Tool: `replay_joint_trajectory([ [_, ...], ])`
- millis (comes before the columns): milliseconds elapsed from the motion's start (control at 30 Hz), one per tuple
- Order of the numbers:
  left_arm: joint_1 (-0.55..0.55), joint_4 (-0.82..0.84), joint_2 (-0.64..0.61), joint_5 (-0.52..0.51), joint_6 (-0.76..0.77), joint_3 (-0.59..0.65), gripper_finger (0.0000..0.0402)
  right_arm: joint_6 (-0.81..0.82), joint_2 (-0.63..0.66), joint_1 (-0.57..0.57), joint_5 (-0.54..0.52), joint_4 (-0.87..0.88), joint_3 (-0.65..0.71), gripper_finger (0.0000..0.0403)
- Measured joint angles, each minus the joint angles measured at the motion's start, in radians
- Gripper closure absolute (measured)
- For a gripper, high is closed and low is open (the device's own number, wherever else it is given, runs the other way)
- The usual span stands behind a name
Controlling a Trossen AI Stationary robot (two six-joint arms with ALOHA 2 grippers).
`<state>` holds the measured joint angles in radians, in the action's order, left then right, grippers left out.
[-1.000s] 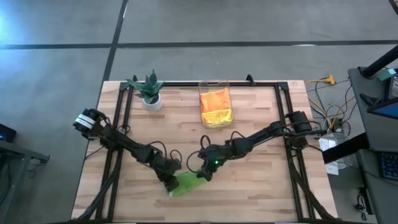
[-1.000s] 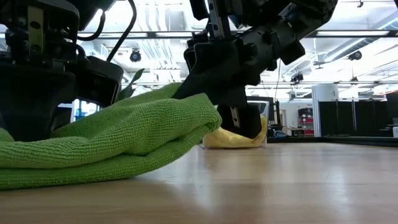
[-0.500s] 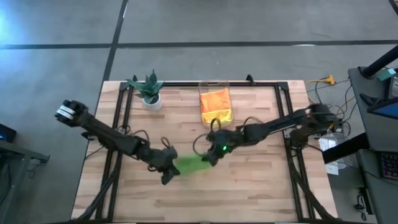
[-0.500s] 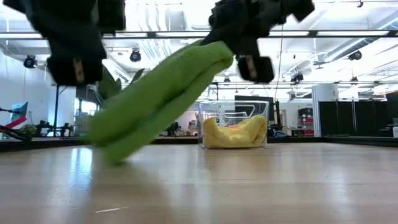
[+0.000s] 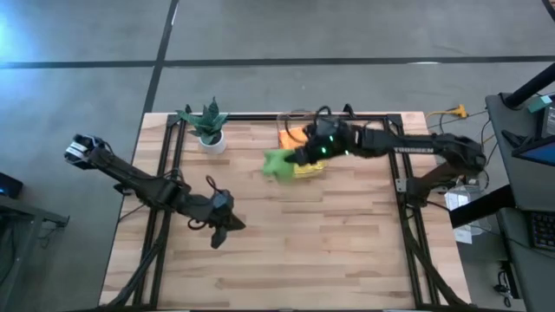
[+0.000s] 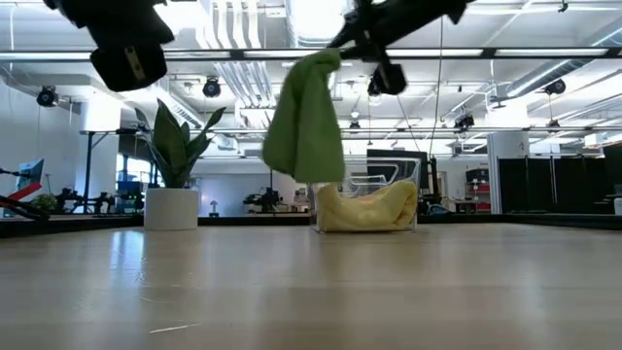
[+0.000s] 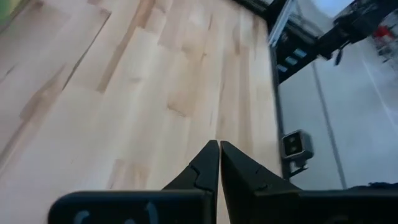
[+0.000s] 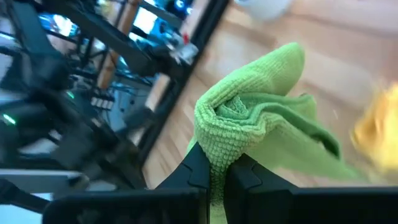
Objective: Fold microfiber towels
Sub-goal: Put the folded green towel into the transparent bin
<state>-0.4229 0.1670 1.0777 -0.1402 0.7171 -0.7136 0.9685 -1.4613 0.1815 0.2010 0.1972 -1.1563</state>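
From my station I saw the left hand [image 5: 218, 234] raised well above bare desk [image 5: 347, 251] at the left-centre, fingers [image 7: 208, 165] pressed together and gripping nothing; the plant [image 5: 208, 126] stood at the far left corner, well apart from it; further right, the right hand [image 5: 303, 154] was raised above the desk near the far edge, pinched closed on a bunched green towel [image 5: 278, 163]; the towel hung clear of the desk, its loose end drooping, just left of the bin [image 6: 367, 202]; in the right wrist view I could see its folds squeezed between the dark fingers [image 8: 198, 168]; the bin sat at the far middle of the desk with an orange towel [image 5: 297, 136] and a yellow towel [image 6: 364, 209] inside it.
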Motion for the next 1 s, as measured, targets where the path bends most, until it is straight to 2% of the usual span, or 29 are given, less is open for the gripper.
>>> replay_joint_trajectory([
  [200, 0.0, 0.033, 0.043, 0.016, -0.002, 0.001, 0.0402, -0.097, -0.15, 0.091, 0.113, 0.032, -0.21, 0.0394],
  [367, 0.007, 0.033, 0.082, 0.086, -0.02, 0.001, 0.0402, -0.21, -0.304, 0.133, 0.201, 0.24, -0.403, 0.0393],
  [500, 0.039, 0.062, 0.055, 0.105, -0.047, 0.001, 0.0402, -0.324, -0.381, 0.153, 0.207, 0.456, -0.513, 0.0392],
  [633, 0.056, 0.092, 0.038, 0.106, -0.069, 0.001, 0.0401, -0.388, -0.4, 0.166, 0.188, 0.612, -0.546, 0.0391],
  [1000, 0.082, 0.081, 0.038, 0.106, -0.069, 0.003, 0.0401, -0.468, -0.36, 0.193, 0.047, 0.864, -0.51, 0.039],
])
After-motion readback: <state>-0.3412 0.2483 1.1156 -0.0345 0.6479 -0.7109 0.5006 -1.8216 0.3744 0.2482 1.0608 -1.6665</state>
